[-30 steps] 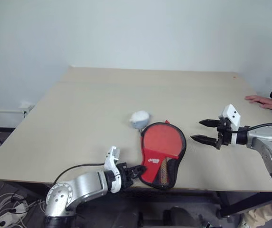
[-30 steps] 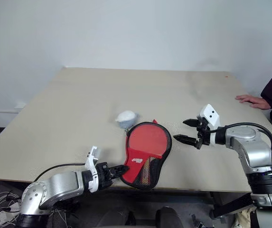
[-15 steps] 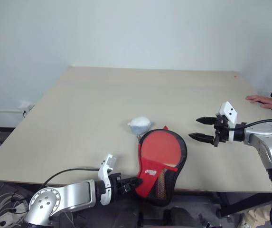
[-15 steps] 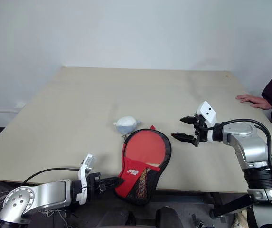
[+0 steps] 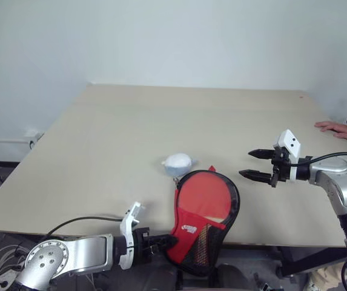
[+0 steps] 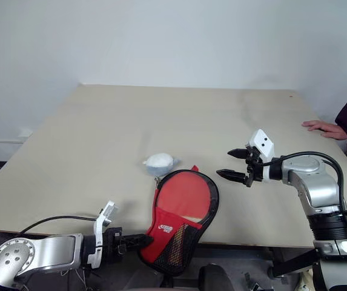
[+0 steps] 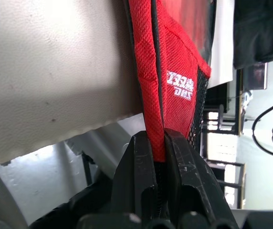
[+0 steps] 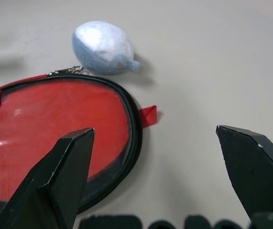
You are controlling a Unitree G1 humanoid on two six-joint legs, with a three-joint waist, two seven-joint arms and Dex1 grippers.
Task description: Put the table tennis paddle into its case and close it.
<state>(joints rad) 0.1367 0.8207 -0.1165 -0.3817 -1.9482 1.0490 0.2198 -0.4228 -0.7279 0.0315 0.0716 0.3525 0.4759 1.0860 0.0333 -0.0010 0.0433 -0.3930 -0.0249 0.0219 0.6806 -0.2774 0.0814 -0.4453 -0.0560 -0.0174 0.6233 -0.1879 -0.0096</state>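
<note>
Over the last second the left jaws (image 5: 161, 242), clamped on the narrow end of the case (image 5: 204, 213), had dragged it back until that end hung off the bench (image 5: 100, 157) edge (the round end had tipped up slightly). The paddle (image 5: 203, 195) sat inside, red face showing, so zipping probably remained. The right jaws (image 5: 255, 164) hung wide open, empty, just beside the case's round end, apart from it.

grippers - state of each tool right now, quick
Left tool: shut on the case, pinching its red fabric edge by the table's near edge.
Right tool: open, holding nothing, above the table.
</note>
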